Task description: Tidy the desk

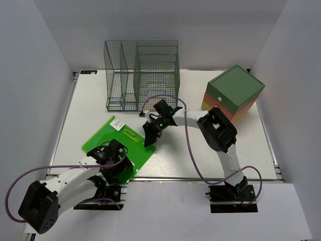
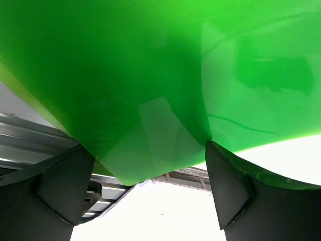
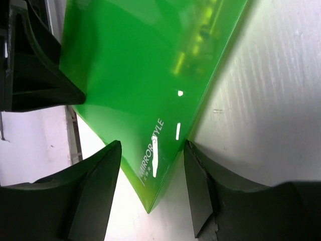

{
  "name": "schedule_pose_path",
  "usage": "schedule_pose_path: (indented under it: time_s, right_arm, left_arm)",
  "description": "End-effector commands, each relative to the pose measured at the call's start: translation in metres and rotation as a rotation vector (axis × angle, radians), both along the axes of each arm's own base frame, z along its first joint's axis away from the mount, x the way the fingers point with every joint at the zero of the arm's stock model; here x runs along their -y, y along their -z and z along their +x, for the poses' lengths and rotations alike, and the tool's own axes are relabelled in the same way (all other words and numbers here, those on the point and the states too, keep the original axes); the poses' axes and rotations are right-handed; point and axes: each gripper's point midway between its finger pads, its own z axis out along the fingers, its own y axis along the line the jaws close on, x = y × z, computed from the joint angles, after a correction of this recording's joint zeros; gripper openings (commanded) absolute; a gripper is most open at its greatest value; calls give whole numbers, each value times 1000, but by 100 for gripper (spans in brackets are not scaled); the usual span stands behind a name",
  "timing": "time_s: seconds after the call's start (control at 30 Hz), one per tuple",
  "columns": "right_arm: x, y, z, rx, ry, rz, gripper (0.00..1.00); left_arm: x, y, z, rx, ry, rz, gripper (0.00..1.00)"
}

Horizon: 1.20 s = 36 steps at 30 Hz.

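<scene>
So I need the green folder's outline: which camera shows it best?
Top external: nearly the whole green folder shows, only its near part covered. Left wrist shows just close-up green surface; right wrist, one lettered corner.

White-walled enclosure under even light.
A plain back wall meets a left panel and a right panel (all matte, pale grey); shadows fall soft.

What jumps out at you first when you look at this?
The bright green folder, lying at the front left of the white desk. Both grippers sit at it with open jaws: the left gripper over its near edge, the right gripper at its right corner.
</scene>
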Motion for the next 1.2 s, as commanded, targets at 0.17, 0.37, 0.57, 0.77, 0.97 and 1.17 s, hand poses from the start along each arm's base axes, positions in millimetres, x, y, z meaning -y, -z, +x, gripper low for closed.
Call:
schedule_pose_path:
  time_s: [0.17, 0.37, 0.57, 0.77, 0.97, 1.17]
  right_arm:
    - [-1, 29, -48, -78, -61, -174, 58]
    - [17, 55, -31, -1, -33, -359, 59]
    - [31, 71, -37, -3, -56, -446, 59]
    - [32, 65, -63, -86, -156, -394, 58]
    - [20, 32, -106, -290, -353, -191, 56]
    - [21, 5, -130, -399, -478, -77, 56]
  left_arm:
    - [5, 1, 35, 150, -21, -10, 98]
    - [5, 1, 35, 146, -14, -15, 98]
    - [6, -2, 38, 154, -12, -21, 98]
    - [8, -2, 39, 156, -4, -29, 98]
    - [8, -1, 39, 150, 2, -35, 98]
    - [12, -1, 39, 151, 18, -49, 97]
